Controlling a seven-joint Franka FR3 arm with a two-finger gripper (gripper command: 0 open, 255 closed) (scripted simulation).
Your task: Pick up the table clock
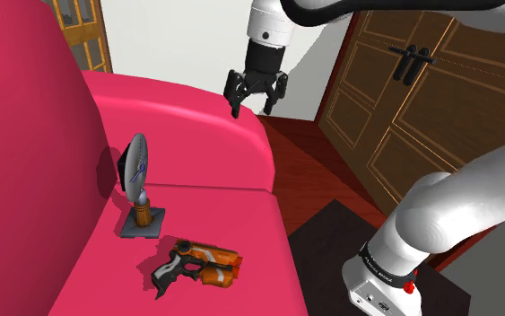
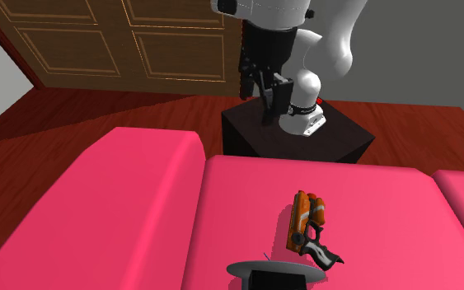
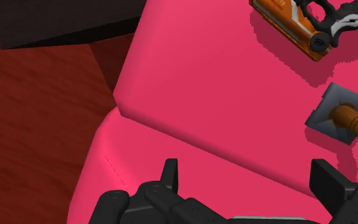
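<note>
Here, the table clock (image 1: 137,184) stands upright on the sofa (image 1: 228,220), tool (image 1: 255,106) spread, empty.

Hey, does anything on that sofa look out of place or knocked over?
Nothing is knocked over: the table clock stands upright on the pink sofa seat. The orange toy gun lies on its side beside it.

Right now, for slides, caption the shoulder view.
Open gripper hovers above the pink sofa armrest; table clock and toy gun sit on the seat.

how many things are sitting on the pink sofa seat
2. The table clock stands near the backrest; the orange toy blaster lies flat beside it, apart. None seem hidden.
</note>
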